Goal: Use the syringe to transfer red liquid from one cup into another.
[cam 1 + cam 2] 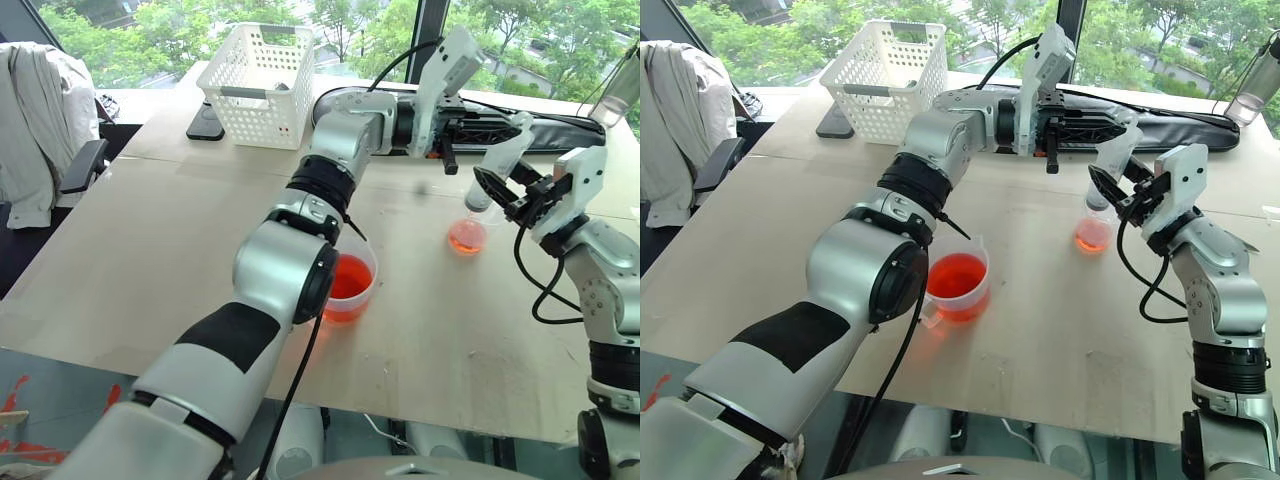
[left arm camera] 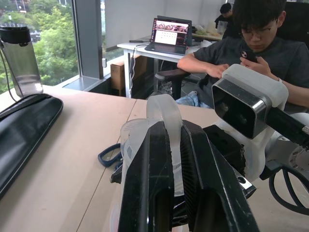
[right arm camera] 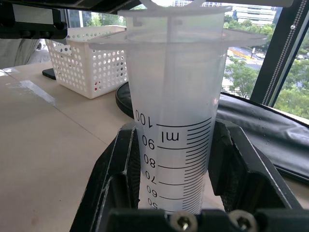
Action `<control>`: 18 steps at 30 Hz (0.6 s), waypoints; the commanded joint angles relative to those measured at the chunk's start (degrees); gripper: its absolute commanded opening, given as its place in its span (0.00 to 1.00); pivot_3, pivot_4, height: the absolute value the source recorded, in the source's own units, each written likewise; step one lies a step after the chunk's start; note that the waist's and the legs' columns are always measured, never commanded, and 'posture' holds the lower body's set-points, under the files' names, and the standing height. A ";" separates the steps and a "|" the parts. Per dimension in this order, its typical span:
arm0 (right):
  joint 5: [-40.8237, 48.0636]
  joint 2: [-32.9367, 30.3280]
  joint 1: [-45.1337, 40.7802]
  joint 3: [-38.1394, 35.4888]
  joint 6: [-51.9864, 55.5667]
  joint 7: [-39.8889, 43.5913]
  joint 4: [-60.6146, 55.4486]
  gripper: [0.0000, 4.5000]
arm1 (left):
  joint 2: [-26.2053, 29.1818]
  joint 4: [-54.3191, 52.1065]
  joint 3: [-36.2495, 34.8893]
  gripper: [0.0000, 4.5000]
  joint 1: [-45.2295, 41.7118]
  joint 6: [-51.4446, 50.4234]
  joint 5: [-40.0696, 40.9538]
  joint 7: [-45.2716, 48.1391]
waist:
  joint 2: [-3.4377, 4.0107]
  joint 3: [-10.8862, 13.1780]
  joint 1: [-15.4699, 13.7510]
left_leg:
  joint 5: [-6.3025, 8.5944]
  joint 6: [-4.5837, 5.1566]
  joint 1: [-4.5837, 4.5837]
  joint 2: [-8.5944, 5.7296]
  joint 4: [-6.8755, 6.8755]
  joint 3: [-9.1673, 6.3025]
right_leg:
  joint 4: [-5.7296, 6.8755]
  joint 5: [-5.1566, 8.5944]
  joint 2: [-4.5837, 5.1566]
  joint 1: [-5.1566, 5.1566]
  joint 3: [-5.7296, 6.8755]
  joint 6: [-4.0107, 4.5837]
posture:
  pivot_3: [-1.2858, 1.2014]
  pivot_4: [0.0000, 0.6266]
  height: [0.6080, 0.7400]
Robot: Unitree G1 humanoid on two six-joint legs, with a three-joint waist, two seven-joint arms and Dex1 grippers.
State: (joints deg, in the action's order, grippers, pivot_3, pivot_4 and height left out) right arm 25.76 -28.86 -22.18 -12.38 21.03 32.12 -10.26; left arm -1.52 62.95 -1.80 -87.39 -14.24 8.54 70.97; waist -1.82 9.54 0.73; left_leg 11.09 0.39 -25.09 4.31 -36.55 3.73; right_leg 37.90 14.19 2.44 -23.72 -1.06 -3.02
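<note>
Your right hand (image 1: pixel 1120 195) grips the syringe (image 3: pixel 176 121) barrel upright, tip down over the small cup (image 1: pixel 1093 233) on the bench (image 1: pixel 1040 330). Your left hand (image 1: pixel 1048 150), pinching the clear plastic, sits at the plunger top: press straight down.

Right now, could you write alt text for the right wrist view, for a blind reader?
The right gripper holds the clear syringe upright between its black fingers, its scale readable up to 100 ml. Behind it on the table stand a white basket and a black bag.
</note>
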 commanded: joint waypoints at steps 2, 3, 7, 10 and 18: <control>1.09 -1.28 -2.40 -4.70 -2.61 -2.06 -4.57 0.33 | -3.41 0.63 0.76 0.00 0.98 -3.64 1.61 3.87 | 0.00 0.00 0.00 | 0.00 0.00 0.00 0.00 0.00 0.00 | 0.00 0.00 0.00 0.00 0.00 0.00 | 0.52 0.24 0.88; 1.32 -1.22 -2.40 -4.92 -2.36 -2.31 -4.79 0.33 | -2.69 -0.43 0.50 0.00 0.55 -4.41 2.34 5.29 | 0.00 0.00 0.00 | 0.00 0.00 0.00 0.00 0.00 0.00 | 0.00 0.00 0.00 0.00 0.00 0.00 | 0.52 0.24 0.88; 2.77 -1.12 -2.64 -5.90 -1.05 -3.08 -5.83 0.33 | -0.49 -3.38 -0.24 0.18 0.09 -6.43 3.98 6.28 | 0.00 0.00 0.03 | 0.00 0.00 0.00 0.00 0.00 -0.01 | 0.00 0.00 0.00 0.00 0.00 0.00 | 0.52 0.24 0.88; 3.56 -1.32 -2.93 -6.37 -0.32 -3.53 -6.18 0.33 | 0.72 -5.01 -1.38 0.44 0.39 -5.96 4.68 2.41 | 0.00 0.00 -0.05 | 0.00 0.00 0.00 0.00 0.00 -0.01 | 0.00 0.00 0.00 0.00 0.01 0.00 | 0.52 0.24 0.88; 3.54 -1.22 -1.87 -6.50 -0.21 -3.97 -4.28 0.33 | 2.63 -8.98 -4.80 0.58 2.01 -8.61 8.46 -3.19 | 0.01 -0.01 0.10 | 0.00 0.00 0.03 0.00 -0.04 -0.04 | 0.06 0.00 0.00 0.02 0.01 0.00 | 0.52 0.24 0.88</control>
State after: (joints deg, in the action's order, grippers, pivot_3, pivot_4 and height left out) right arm 28.48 -29.55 -23.36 -16.88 21.85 28.49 -13.23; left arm 0.61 57.76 -5.12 -84.71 -22.54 15.26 68.99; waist -1.80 9.54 0.83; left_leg 11.09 0.39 -25.06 4.31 -36.60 3.70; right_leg 37.96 14.19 2.44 -23.70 -1.05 -3.02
